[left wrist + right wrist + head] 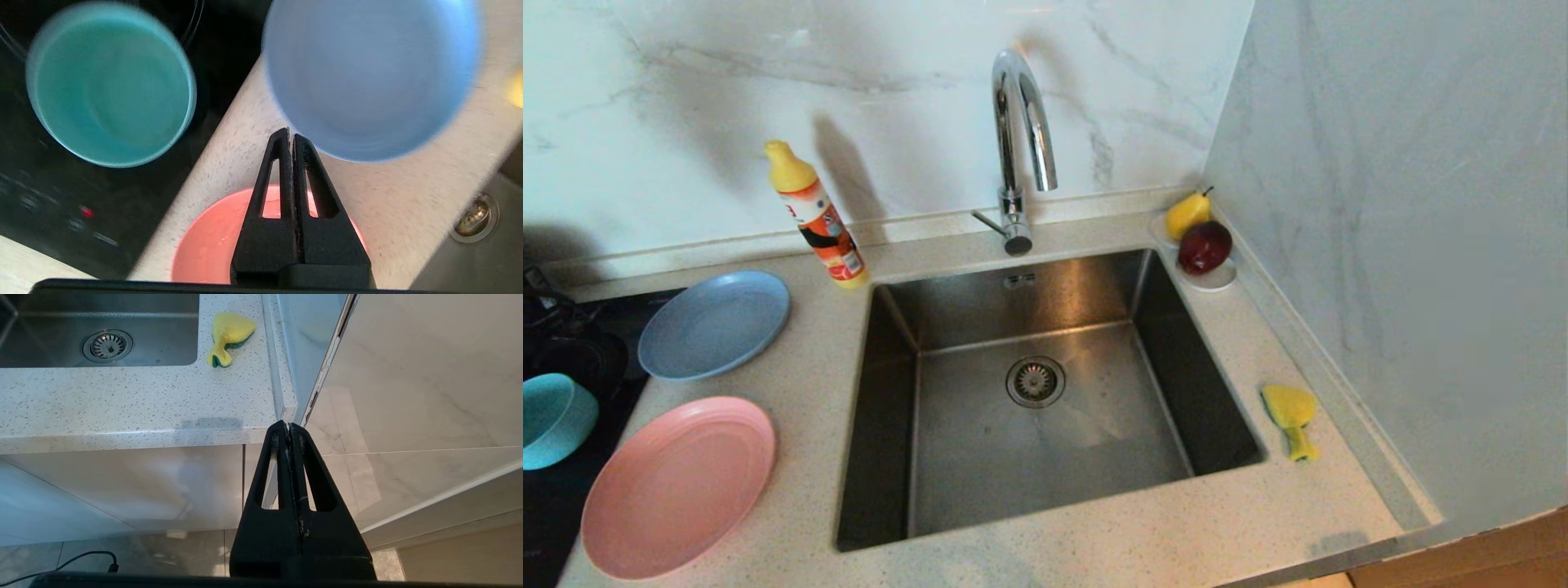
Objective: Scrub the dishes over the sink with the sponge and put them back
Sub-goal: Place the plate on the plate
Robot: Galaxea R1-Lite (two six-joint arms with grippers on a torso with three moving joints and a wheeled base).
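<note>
Left of the steel sink [1045, 457] lie a light-blue plate [714, 323] and, nearer me, a pink plate [678, 486]. A teal bowl [552, 420] stands on the black hob at the far left. The yellow sponge [1291, 416] lies on the counter right of the sink. My left gripper [290, 134] is shut and empty, hanging above the counter between the blue plate [369, 77], pink plate [212, 245] and teal bowl [110, 83]. My right gripper [288, 428] is shut and empty, parked out past the counter's front edge, with the sponge [229, 337] far off. Only my left arm shows in the head view.
A yellow-capped dish soap bottle [815, 216] leans behind the blue plate. The chrome tap [1021, 147] rises behind the sink. A white saucer [1213, 278] with a pear and a dark red fruit sits in the back right corner. A marble wall closes the right side.
</note>
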